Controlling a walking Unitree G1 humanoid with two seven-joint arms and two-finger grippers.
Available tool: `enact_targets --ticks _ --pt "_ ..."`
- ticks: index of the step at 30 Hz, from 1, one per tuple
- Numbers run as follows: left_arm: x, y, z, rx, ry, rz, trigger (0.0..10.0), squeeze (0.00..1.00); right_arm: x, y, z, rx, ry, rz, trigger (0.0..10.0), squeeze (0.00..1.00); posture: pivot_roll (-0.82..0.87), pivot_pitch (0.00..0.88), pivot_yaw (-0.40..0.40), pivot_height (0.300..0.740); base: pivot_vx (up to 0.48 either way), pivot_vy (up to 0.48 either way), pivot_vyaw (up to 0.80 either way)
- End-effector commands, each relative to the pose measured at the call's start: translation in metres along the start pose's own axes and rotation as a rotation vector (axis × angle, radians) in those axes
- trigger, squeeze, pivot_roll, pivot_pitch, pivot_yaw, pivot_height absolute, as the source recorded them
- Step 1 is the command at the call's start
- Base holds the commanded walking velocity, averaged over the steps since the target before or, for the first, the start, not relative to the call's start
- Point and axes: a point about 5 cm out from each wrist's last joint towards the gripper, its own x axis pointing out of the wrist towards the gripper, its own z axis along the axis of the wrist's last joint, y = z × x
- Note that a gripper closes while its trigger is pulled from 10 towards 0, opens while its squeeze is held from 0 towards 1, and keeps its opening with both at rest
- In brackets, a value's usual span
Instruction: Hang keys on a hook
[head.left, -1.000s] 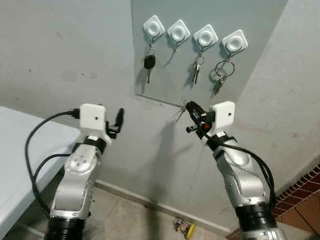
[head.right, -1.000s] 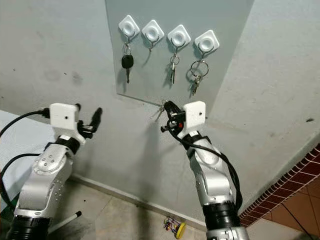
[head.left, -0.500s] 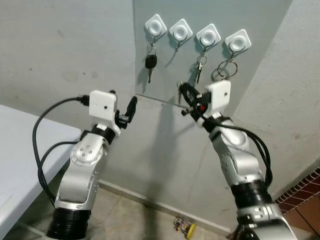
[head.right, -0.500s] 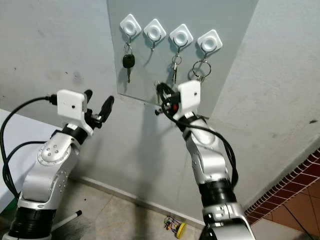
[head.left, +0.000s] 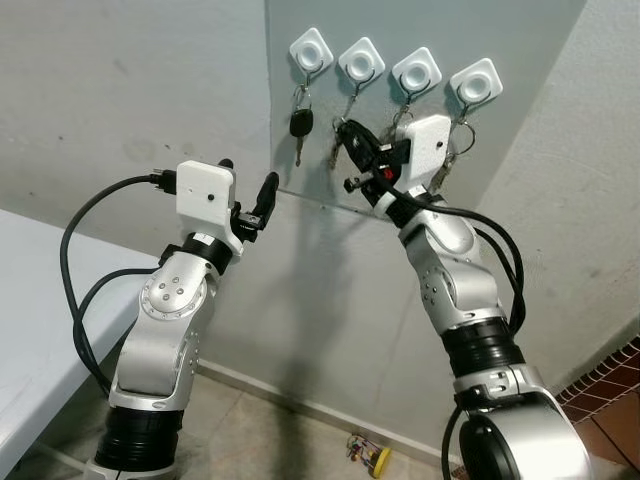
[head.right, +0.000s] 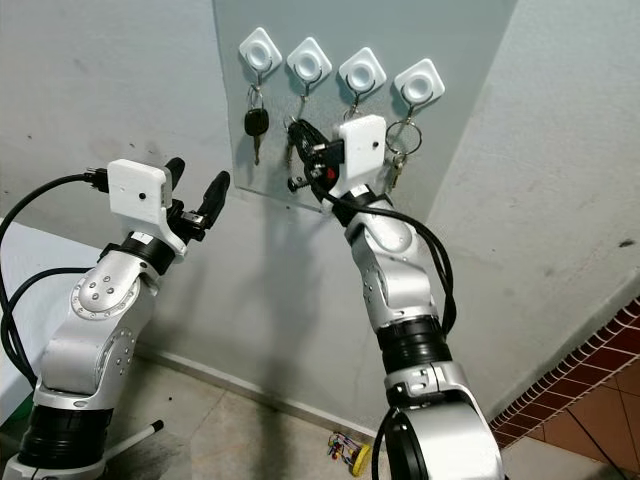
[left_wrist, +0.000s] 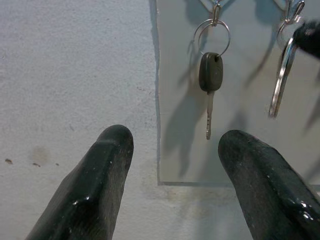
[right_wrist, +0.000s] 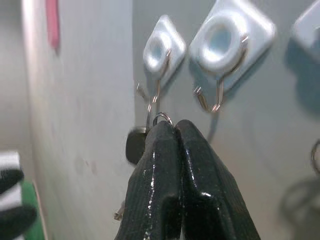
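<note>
Four white hooks sit in a row on a grey wall panel (head.left: 520, 60). A black-headed key (head.left: 298, 125) hangs from the first hook (head.left: 308, 52). The second hook (head.left: 360, 63) carries nothing, and its bare wire hook (right_wrist: 218, 95) is just beyond my fingers. My right gripper (head.left: 345, 132) is shut on the key ring (right_wrist: 162, 118) of a silver key bunch (head.left: 333, 152), just below that second hook. My left gripper (head.left: 250, 175) is open beside the panel's left edge, facing the black-headed key (left_wrist: 210, 72).
The third hook (head.left: 413, 72) and fourth hook (head.left: 473, 84) each hold keys, partly hidden behind my right wrist. A white table (head.left: 30, 300) stands at the left. A small yellow object (head.left: 372, 458) lies on the floor by the wall.
My right gripper has risen and moved left with the keys, from below the panel up to just under the second hook. My left arm has lifted a little.
</note>
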Motion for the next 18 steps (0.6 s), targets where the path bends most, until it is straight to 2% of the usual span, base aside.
enact_targets --ticks 1,9,18 --pt "0.0031 -0.0031 0.0069 0.005 -0.023 -0.017 10.0 0.00 0.0028 -0.0017 0.0085 0.015 -0.049 0.005 10.0 0.00 -0.04 0.000 -0.046 0.724 0.000 0.000 0.00" --pt "0.0032 -0.0025 0.0046 -0.006 -0.014 -0.012 10.0 0.00 -0.0002 -0.0014 0.0118 0.058 -0.109 -0.005 10.0 0.00 -0.05 0.000 -0.046 0.724 0.000 0.000 0.00" --pt "0.0036 -0.0029 0.0043 -0.011 -0.012 -0.012 10.0 0.00 0.0018 -0.0034 0.0148 0.094 -0.121 -0.015 10.0 0.00 -0.05 0.000 -0.045 0.724 0.000 0.000 0.00"
